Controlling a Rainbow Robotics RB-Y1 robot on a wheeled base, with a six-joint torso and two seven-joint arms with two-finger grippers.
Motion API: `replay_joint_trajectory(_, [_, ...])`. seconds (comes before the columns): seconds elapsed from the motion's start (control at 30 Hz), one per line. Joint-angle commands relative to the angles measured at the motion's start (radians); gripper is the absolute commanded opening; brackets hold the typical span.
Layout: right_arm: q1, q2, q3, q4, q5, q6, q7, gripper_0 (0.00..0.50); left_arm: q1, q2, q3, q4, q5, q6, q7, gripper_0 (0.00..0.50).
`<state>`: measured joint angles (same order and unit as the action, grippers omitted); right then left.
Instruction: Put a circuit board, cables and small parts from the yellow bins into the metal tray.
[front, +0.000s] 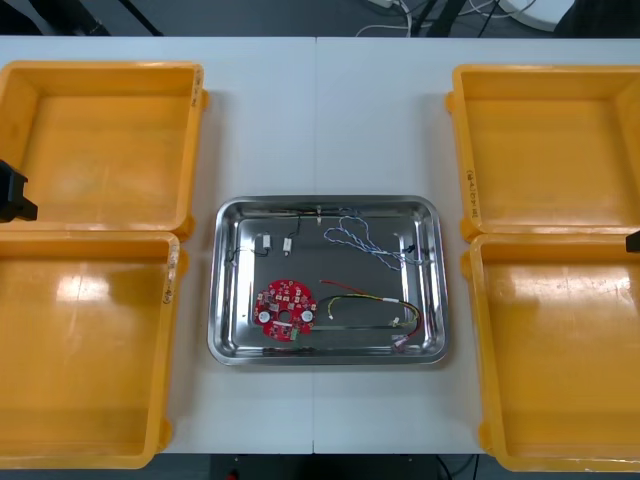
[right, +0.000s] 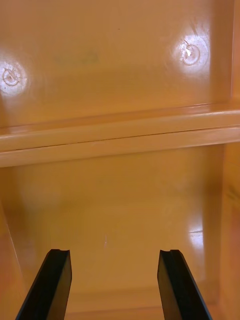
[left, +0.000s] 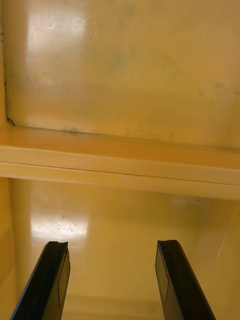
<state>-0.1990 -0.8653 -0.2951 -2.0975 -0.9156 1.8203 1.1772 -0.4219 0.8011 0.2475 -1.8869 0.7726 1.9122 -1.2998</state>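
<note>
Shiny metal tray (front: 225, 280) holds round red circuit board (front: 286, 306) and cables (front: 350, 232); left gripper (left: 112, 245) and right gripper (right: 115, 252), fingers (left: 55, 280) wide and empty over yellow bins (front: 100, 68), should lift straight clear.

Bare table (front: 320, 120) lanes run between the metal tray (front: 214, 290) and yellow bins (front: 100, 68).

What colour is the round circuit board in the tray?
The circuit board is red; see the front view.
</note>
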Motion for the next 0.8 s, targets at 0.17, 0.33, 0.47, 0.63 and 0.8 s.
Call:
replay_joint_trajectory(0.17, [0.009,-0.044,-0.036,-0.030,0.001,0.004,-0.034,0.500,0.043,0.027,0.056,-0.073,-0.004,0.008,-0.179,0.500])
replay_joint_trajectory(0.33, [0.009,-0.044,-0.036,-0.030,0.001,0.004,-0.034,0.500,0.063,0.021,0.059,-0.096,-0.006,0.008,-0.191,0.500])
replay_joint_trajectory(0.47, [0.009,-0.044,-0.036,-0.030,0.001,0.004,-0.034,0.500,0.075,0.021,0.064,-0.110,-0.004,0.008,-0.194,0.500])
replay_joint_trajectory(0.63, [0.009,-0.044,-0.036,-0.030,0.001,0.004,-0.034,0.500,0.078,0.020,0.065,-0.113,-0.004,0.008,-0.199,0.500])
replay_joint_trajectory(0.8, [0.009,-0.044,-0.036,-0.030,0.001,0.004,-0.034,0.500,0.078,0.020,0.065,-0.113,-0.004,0.008,-0.199,0.500])
